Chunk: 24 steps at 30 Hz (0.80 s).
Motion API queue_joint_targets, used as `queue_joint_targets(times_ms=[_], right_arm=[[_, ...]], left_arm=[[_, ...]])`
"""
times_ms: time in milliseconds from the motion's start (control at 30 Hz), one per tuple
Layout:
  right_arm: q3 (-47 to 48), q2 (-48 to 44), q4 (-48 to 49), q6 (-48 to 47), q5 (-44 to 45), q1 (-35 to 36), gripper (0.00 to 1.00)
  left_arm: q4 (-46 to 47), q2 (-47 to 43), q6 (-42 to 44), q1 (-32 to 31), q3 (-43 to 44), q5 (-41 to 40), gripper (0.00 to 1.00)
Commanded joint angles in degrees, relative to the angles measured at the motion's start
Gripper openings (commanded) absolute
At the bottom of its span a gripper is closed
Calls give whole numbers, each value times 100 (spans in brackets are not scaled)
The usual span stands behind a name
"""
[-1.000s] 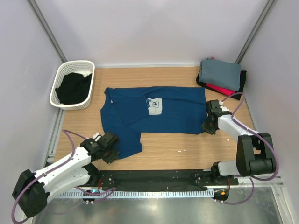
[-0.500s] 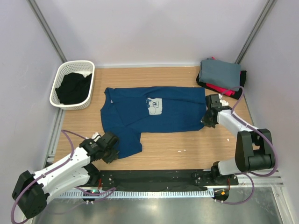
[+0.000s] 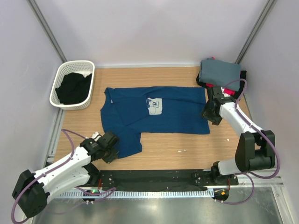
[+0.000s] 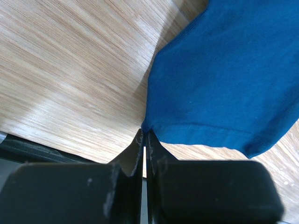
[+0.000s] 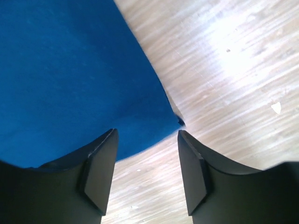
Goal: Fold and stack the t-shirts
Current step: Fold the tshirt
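Note:
A navy blue t-shirt [image 3: 173,114] with a pale square chest print [image 3: 155,106] lies spread on the wooden table. My left gripper [image 3: 111,150] sits at its near left corner; in the left wrist view the gripper [image 4: 145,134] is shut, with the cloth's corner [image 4: 154,125] pinched at the tips. My right gripper [image 3: 210,113] hovers at the shirt's right edge. In the right wrist view that gripper [image 5: 147,161] is open, nothing between its fingers [image 5: 100,172], and the shirt's corner [image 5: 159,116] lies just beyond them. Folded grey [image 3: 219,71], red [image 3: 220,88] and black [image 3: 241,80] t-shirts are stacked at the back right.
A white basket [image 3: 74,63] holding dark cloth [image 3: 72,88] stands at the back left. Small white specks [image 3: 180,150] lie on the wood near the front. Grey walls close in the table on three sides.
My right gripper closed on the shirt's right edge, then opened and shifted toward the back. The shirt's near right corner now lies flatter and farther out. The left arm has not moved.

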Motion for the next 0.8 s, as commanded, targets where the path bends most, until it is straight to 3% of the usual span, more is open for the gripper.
queue_joint_targets(times_ms=[0, 433, 767], right_arm=[[-131, 33, -215, -83, 162, 13, 62], [-1185, -503, 39, 136, 57, 13, 60], [-1748, -529, 628, 339, 100, 13, 50]], left_arm=[[32, 5, 82, -18, 218, -220, 0], [-39, -268, 100, -10, 139, -255, 0], [-83, -224, 258, -18, 254, -255, 0]])
